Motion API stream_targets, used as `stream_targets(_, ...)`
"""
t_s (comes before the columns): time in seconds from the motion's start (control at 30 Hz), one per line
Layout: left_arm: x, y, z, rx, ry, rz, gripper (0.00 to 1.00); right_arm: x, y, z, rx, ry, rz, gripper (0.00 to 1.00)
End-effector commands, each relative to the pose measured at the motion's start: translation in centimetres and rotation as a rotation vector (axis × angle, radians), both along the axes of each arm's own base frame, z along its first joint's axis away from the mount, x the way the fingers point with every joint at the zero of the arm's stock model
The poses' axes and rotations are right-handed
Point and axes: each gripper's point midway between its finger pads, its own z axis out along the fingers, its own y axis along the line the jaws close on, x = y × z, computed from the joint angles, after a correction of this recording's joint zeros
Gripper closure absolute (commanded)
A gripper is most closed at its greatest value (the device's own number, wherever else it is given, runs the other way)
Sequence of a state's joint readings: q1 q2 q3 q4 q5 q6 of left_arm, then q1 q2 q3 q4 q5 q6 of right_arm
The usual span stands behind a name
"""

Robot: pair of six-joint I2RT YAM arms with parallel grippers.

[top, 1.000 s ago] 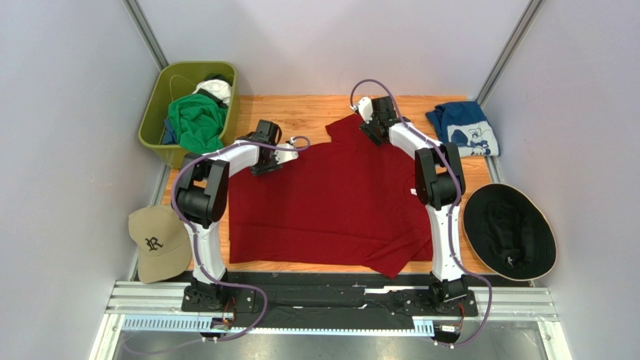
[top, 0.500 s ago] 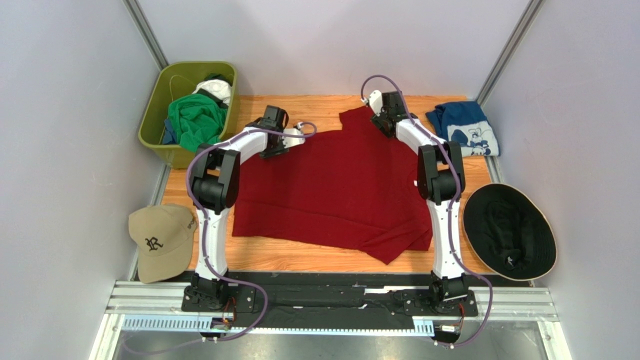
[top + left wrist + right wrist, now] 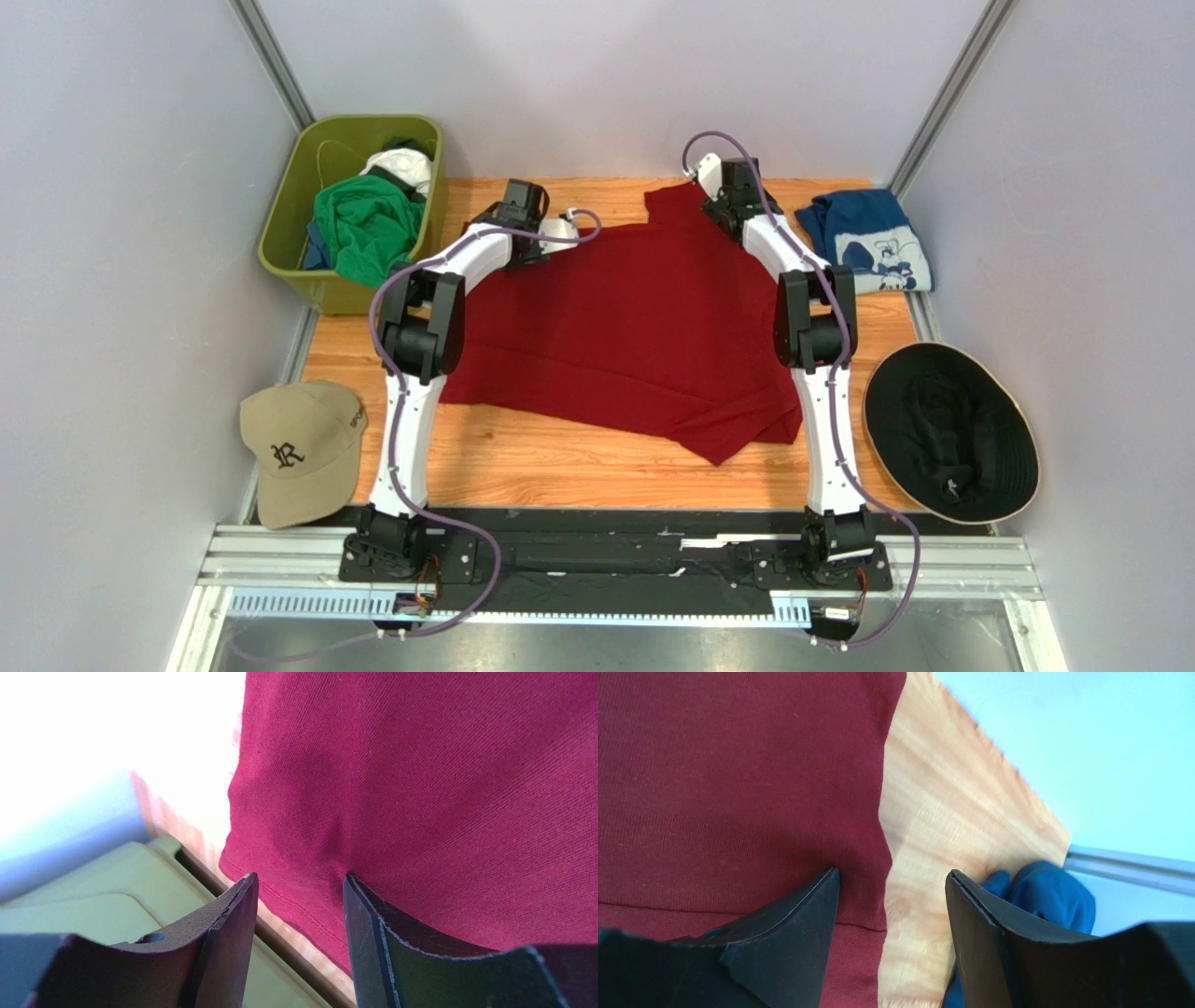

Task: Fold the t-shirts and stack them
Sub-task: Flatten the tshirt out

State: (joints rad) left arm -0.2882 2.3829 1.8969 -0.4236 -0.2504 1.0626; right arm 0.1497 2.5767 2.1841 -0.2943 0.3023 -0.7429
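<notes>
The dark red t-shirt (image 3: pixel 631 329) lies spread on the wooden table (image 3: pixel 561 469), its far edge near the back. My left gripper (image 3: pixel 533 245) is at its far left corner. In the left wrist view the gripper (image 3: pixel 300 889) is open, with the red hem (image 3: pixel 421 777) lying loose between the fingers. My right gripper (image 3: pixel 713 207) is at the far right corner, open (image 3: pixel 892 882), one finger over the red cloth (image 3: pixel 738 777) and bare wood in the gap. The navy-blue t-shirt (image 3: pixel 863 238) lies folded at the back right. The green t-shirt (image 3: pixel 362 224) is in the bin.
An olive green bin (image 3: pixel 288 210) of clothes stands at the back left, close to my left gripper (image 3: pixel 105 903). A tan cap (image 3: pixel 295 448) lies at the near left. A black wide-brimmed hat (image 3: pixel 951 431) lies at the near right. The navy cloth (image 3: pixel 1046 889) is just beyond my right finger.
Both arms have stretched toward the back of the table and pulled the red t-shirt away from the near edge. Its near hem now lies further from the arm bases.
</notes>
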Motion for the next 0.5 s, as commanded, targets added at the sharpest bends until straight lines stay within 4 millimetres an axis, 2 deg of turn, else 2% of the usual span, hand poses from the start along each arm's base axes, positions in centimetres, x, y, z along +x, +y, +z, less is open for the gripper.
stream_targets(0.0, 1.1, -0.4, -1.7, 0.01, 0.009, -0.022, 0.43, 1.9, -0.8, 0.1, -0.036, -0.046, -0.006, 0.38)
stream_targets(0.23, 3.6, -0.5, -2.1, 0.032, -0.073, -0.017, 0.43, 3.4, -1.1, 1.1, -0.091, -0.113, -0.001, 0.37)
stream_targets(0.33, 4.5, -0.7, -1.3, 0.019, -0.125, -0.006, 0.43, 3.3, -1.2, 1.4, -0.086, -0.119, -0.006, 0.37)
stream_targets(0.37, 4.7, -0.7, -1.0, 0.012, -0.139, -0.001, 0.41, 3.2, -1.2, 2.0, -0.082, -0.128, -0.008, 0.37)
stream_targets(0.47, 5.0, -1.0, 0.6, -0.021, -0.194, 0.017, 0.38, 2.9, -1.0, 2.6, -0.071, -0.137, -0.013, 0.36)
